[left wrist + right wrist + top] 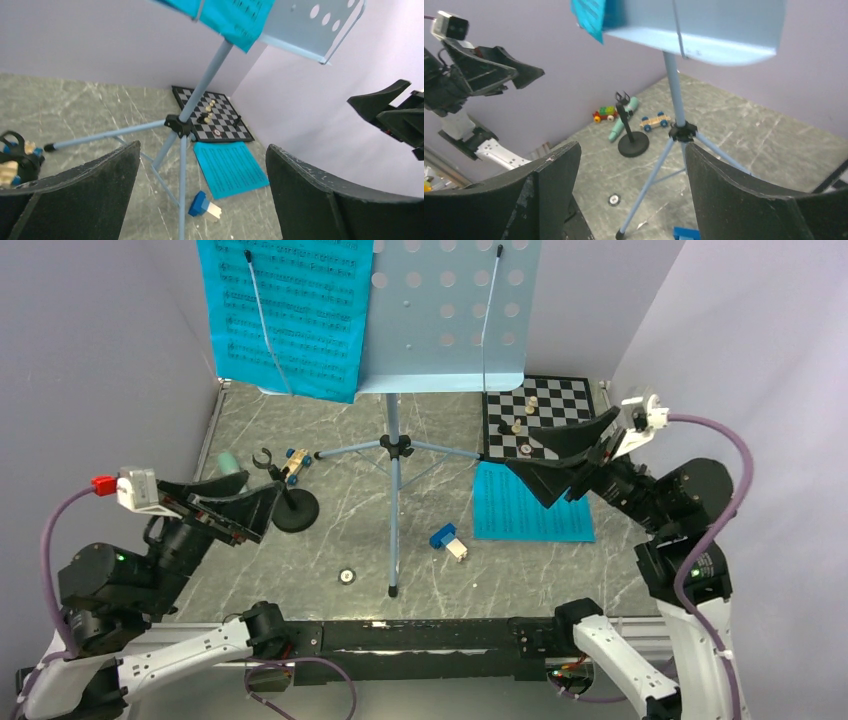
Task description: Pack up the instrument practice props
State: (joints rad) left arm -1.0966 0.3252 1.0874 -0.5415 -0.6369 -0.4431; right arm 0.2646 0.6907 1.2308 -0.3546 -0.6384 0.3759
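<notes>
- pale-blue music stand (pixel 395 445) stands mid-table, with a cyan sheet (pixel 285 315) on the left half of its desk; a second sheet (pixel 530 510) lies flat at right, just near of the chessboard (pixel 565 400).
- black mic stand (pixel 295 510) is upright at left; the top view half hides the mint microphone (pixel 616 131), but the right wrist view shows it lying by the base.
- left gripper (pixel 268 512) and right gripper (pixel 518 450): jaws apart, empty.

We see the music stand (pixel 394 445) at centre frame, the mic stand (pixel 294 510) to its left, a chessboard (pixel 560 405) upper right, one sheet-music page (pixel 530 505) below it.
</notes>
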